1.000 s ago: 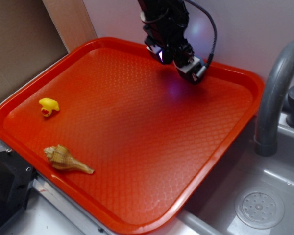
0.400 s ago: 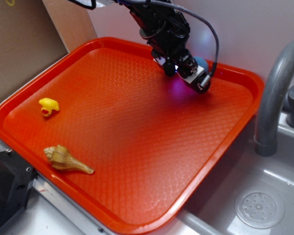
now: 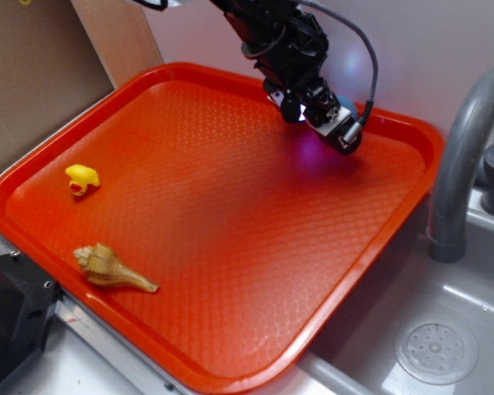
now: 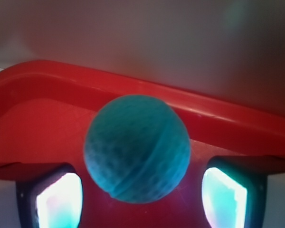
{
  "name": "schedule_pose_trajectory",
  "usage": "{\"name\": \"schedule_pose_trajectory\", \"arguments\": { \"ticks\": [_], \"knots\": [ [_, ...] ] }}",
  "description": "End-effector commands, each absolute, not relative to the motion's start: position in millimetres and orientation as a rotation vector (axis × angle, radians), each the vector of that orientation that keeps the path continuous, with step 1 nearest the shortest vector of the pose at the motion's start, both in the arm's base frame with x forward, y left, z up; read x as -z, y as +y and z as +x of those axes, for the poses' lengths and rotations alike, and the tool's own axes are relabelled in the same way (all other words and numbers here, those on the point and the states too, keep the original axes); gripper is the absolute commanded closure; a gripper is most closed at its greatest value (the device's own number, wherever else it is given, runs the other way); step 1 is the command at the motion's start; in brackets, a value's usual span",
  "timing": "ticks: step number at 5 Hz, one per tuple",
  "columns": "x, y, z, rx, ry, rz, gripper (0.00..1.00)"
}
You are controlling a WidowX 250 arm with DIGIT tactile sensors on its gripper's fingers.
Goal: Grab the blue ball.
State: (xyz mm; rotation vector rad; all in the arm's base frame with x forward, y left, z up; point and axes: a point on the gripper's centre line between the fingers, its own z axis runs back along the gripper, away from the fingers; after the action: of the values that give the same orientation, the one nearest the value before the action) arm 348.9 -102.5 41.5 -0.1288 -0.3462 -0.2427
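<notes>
1. The blue ball sits on the red tray, near its far rim.
2. In the exterior view only a sliver of the blue ball shows behind the pincer.
3. In the wrist view the pincer is spread, its two lit fingers on either side of the ball with gaps visible, not pinching it.
4. A yellow toy duck and a seashell lie well apart, on the tray's left side.

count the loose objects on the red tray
3: the yellow toy duck near the left rim, the tan spiral seashell by the front-left edge, and the blue dimpled ball at the far rim, mostly hidden behind the hand.
</notes>
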Motion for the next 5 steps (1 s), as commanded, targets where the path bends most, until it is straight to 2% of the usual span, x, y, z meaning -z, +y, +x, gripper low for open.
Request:
{"name": "schedule_pose_trajectory", "arguments": {
  "ticks": [1,2,3,4,5],
  "knots": [
    [-61.4,-132.6,375.8,0.29,-0.413,-0.142,0.0],
    [-56.1,-138.8,373.0,0.293,-0.437,-0.097,1.0],
    [-63.3,-127.8,364.1,0.261,-0.444,-0.081,1.0],
    [-95.5,-90.4,341.3,0.188,-0.384,-0.041,1.0],
    [-142.5,-48.1,303.2,0.107,-0.309,0.007,1.0]
  ]
}}
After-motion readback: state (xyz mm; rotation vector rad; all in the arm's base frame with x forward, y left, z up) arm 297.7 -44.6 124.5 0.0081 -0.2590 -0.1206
